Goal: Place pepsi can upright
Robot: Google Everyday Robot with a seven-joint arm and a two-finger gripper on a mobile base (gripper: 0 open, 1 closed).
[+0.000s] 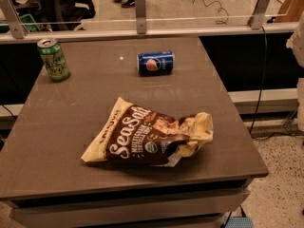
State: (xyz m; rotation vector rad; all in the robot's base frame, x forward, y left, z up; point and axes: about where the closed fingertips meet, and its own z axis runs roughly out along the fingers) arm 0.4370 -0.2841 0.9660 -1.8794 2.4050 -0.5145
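Centrally, toward the far half of the grey-brown table [71, 141], the pepsi can [156, 63] lies on its side, long axis running left to right, its round logo turned up toward the camera. A green can [53, 59] stands upright near the far left corner, well apart from it. A crumpled snack bag [149, 137] lies flat on the near half of the table, between the camera and the pepsi can, touching neither can. Whether the gripper is released or clenched cannot be told, nor can the arm's pose. A pale shape [298, 42] is cut off by the right edge; what it is cannot be told
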